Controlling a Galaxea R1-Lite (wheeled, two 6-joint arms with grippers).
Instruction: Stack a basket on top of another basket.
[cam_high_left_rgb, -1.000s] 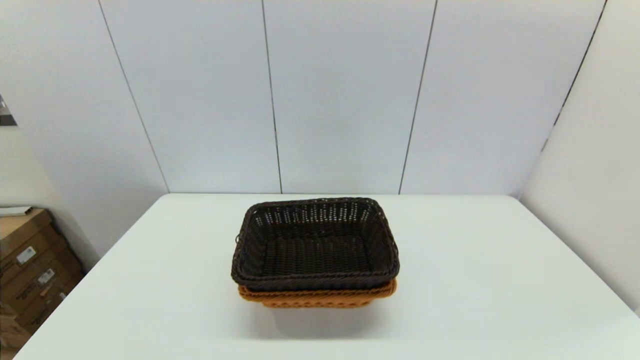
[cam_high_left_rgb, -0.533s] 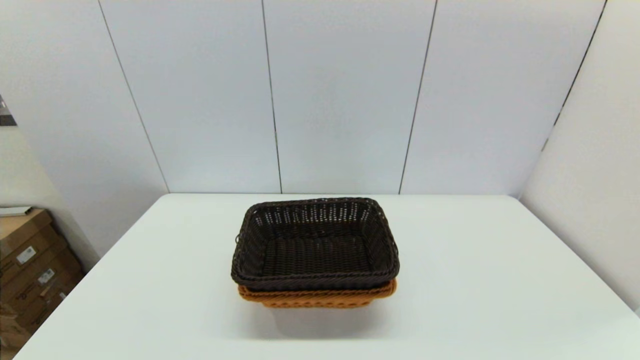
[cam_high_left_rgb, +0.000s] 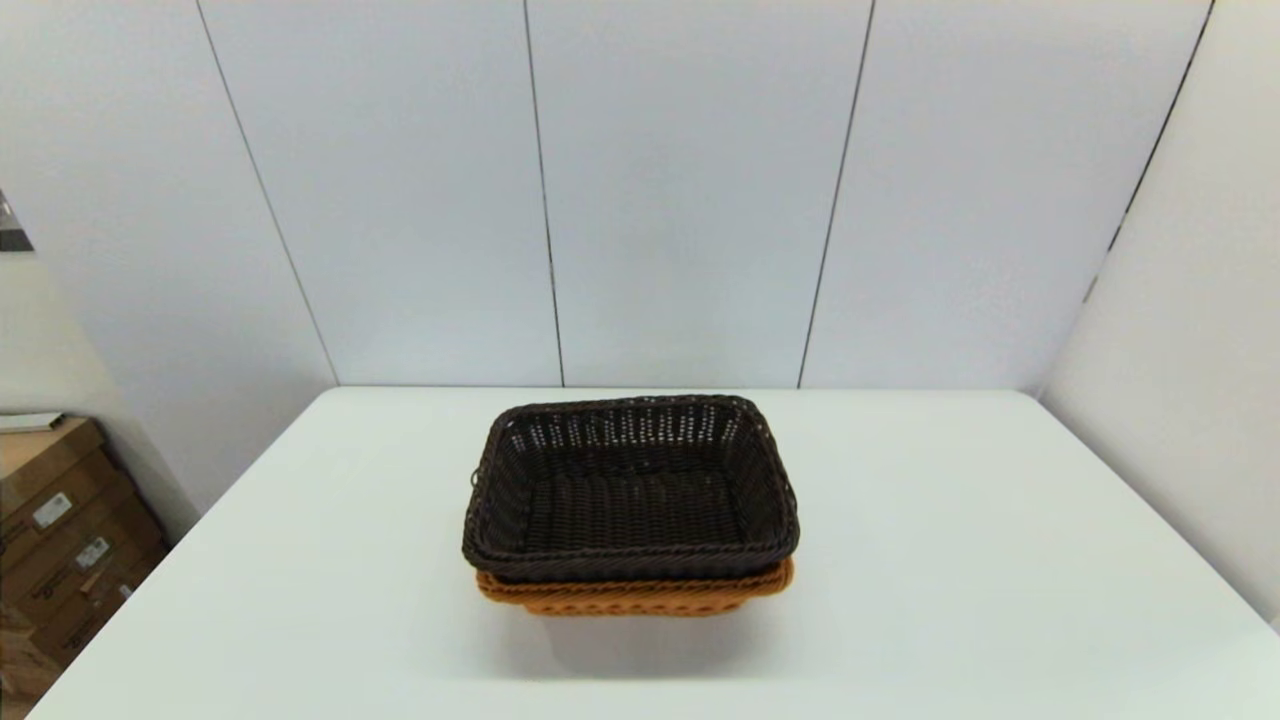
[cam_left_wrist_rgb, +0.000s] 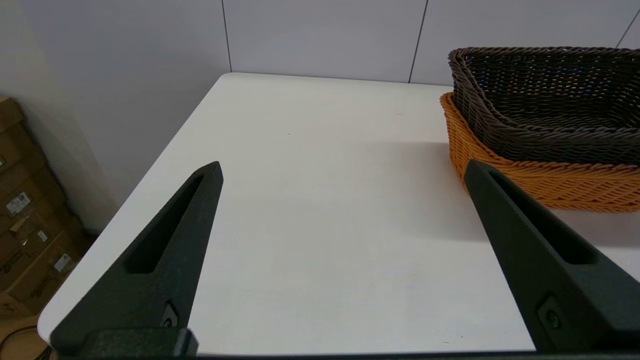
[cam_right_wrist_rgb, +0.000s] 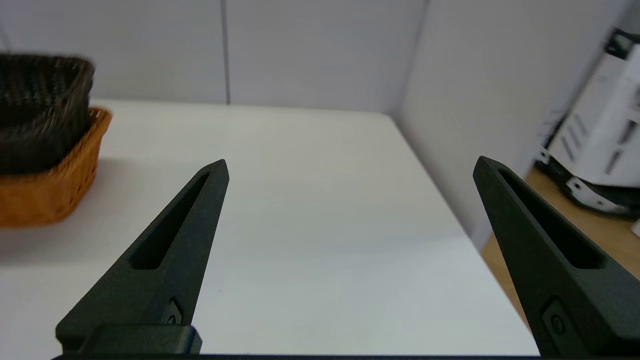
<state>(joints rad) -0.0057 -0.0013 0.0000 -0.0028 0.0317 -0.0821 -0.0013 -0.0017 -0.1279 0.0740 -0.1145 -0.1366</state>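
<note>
Already nested: dark basket (cam_high_left_rgb: 630, 490) sits inside orange basket (cam_high_left_rgb: 640, 592), mid-table (cam_high_left_rgb: 1000, 600). Left gripper (cam_left_wrist_rgb: 342, 170) and right gripper (cam_right_wrist_rgb: 350, 167), both spread wide, empty, flank the orange basket. Risk: 1 careless reach nudges the stack.

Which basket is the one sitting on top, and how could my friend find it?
Look at the white table in front of the grey wall panels; near its middle stand two woven baskets, one nested in the other. The top one is the dark brown basket, resting inside the orange-tan basket. It is almost black, while only the orange-tan rim peeks out beneath it.
</note>
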